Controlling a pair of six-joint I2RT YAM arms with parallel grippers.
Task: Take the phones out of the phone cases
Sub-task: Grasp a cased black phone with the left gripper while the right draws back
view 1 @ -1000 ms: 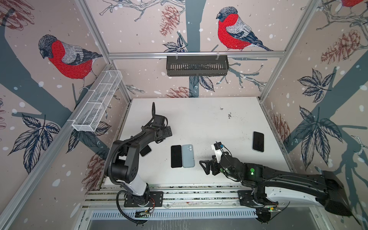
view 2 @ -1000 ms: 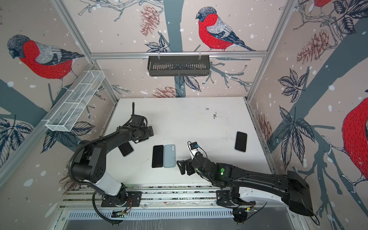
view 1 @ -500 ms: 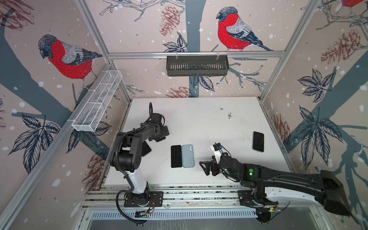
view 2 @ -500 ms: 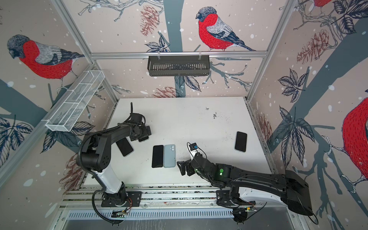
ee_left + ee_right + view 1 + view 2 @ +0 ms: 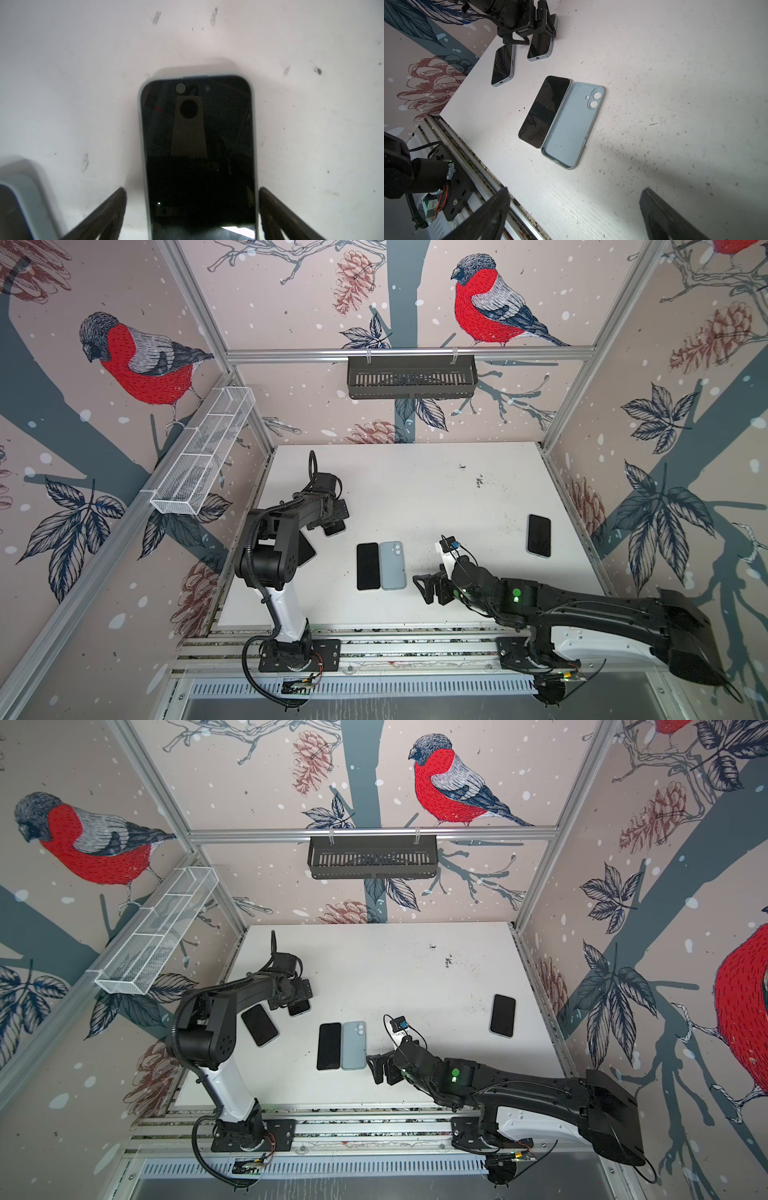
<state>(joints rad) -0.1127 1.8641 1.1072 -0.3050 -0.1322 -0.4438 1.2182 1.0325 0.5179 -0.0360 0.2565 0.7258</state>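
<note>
My left gripper (image 5: 192, 189) is spread wide, straddling the cased phone (image 5: 197, 135): I'd centre on it, drop lower, then clamp the long edges squarely.

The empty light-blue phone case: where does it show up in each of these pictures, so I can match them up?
Top view: the empty case lies just below the picture's centre.
Top view: same place, just left of centre.
Left wrist: not in it.
Right wrist: near the middle, inside facing up.
Shared landmark: the bare black phone right beside its long edge, seen in both top views and the right wrist view.
</note>
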